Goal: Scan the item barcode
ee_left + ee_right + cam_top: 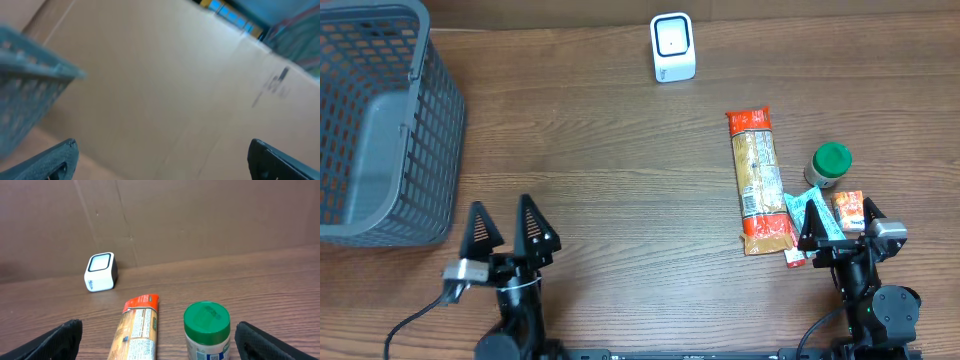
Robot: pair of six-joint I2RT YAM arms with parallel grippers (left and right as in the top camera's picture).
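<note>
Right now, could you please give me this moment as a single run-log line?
left gripper: open, empty | right gripper: open, empty | pasta pack, green-lidded jar: on table | scanner: unused

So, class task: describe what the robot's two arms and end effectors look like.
Both arms are black. The left end effector has two black, triangular, pointed fingers, a grey metallic block and a black cable trailing off. The right end effector is black too, with a grey block at its side.

One basket (380, 120), one scanner (673, 47), five grocery items (760, 180) (one a green-lidded jar (828, 165)).
</note>
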